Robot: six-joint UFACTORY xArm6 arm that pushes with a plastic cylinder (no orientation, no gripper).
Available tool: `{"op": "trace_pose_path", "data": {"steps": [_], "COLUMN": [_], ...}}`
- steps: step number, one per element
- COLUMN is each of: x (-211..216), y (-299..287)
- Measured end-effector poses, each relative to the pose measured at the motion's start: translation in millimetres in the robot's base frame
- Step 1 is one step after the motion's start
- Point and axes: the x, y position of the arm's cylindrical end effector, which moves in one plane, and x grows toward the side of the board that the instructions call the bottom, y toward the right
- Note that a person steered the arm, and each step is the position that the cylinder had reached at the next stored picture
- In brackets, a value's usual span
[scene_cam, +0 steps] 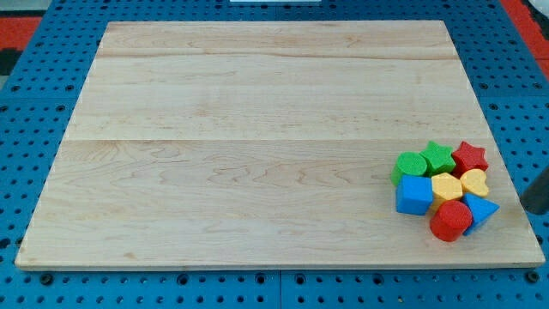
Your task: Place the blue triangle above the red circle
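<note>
Progress looks nil: blue triangle (482, 209) sits just right of red circle (450, 221), touching it, in the near-right cluster on the worktop (257, 129). My tip (530, 209) stands right of them.

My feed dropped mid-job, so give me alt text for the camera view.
Eight small blocks crowd the wooden board's lower right corner: the blue triangle touches the red circle on its right, beside a blue cube, two green blocks, a red star and two yellow blocks. My tip is at the view's right edge, right of the cluster.
</note>
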Motion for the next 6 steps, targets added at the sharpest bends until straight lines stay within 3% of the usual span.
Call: {"op": "trace_pose_path", "data": {"steps": [2,4,6], "x": [4.9,42.5,5.9], "y": [-20.7,-32.2,-44.5]}}
